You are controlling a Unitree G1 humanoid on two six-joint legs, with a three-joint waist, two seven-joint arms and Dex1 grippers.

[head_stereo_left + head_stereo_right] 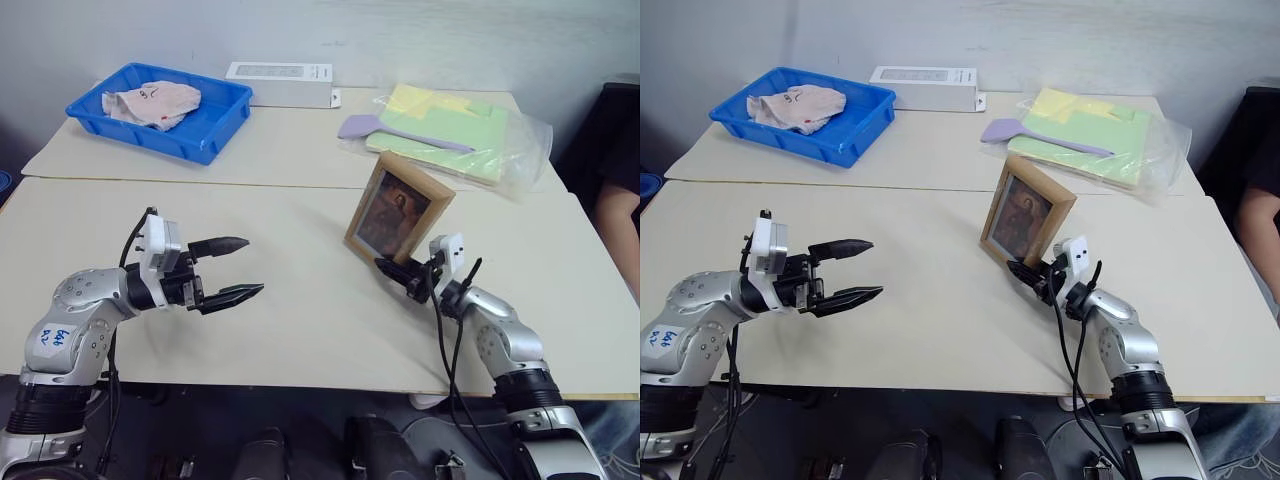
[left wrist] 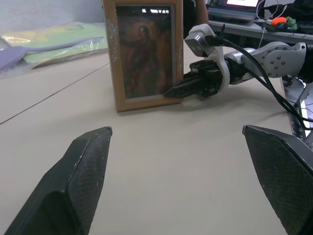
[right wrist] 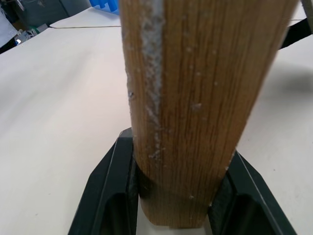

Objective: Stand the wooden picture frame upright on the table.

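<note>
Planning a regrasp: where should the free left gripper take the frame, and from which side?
Take the frame by its bare upper side rail, coming in level from the robot's left. It stands upright, and the right gripper already clamps its lower corner.

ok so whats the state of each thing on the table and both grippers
wooden picture frame: upright on the table, gripped at its lower side edge
right gripper: shut on the frame
left gripper: open, holding nothing
blue bin: holds crumpled cloth
purple spatula: lying on a plastic bag
</note>
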